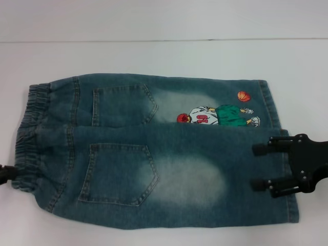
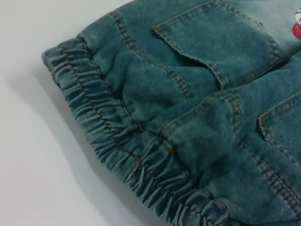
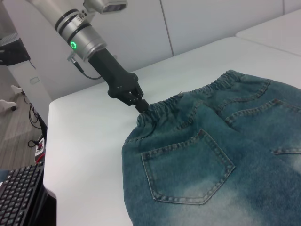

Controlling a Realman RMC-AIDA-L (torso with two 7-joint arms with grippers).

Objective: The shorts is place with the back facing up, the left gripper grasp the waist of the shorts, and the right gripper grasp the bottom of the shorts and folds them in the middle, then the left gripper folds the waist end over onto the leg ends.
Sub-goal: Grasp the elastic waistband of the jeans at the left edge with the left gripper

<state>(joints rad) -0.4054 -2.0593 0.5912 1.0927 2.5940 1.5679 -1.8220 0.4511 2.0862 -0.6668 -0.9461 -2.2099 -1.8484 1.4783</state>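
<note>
My left gripper [image 1: 4, 173] cut by the head view's edge, fingertips buried in the shorts' [image 1: 154, 154] waistband [image 3: 155, 110], cartoon print [image 1: 218, 116] half covered by the other leg

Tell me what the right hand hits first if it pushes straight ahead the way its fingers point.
Probably the blue denim shorts: the open right hand points across them toward the waistband, though its height above the fabric is unclear.

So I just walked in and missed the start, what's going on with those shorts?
The robot is folding a pair of denim shorts on a white table. They lie back side up and not yet folded, one leg partly over the other, both back pockets showing. The left pincer is at the elastic waistband, at the corner nearest the robot. The right pincer hangs open over the leg ends. The waist end has not yet been folded onto the leg ends.
</note>
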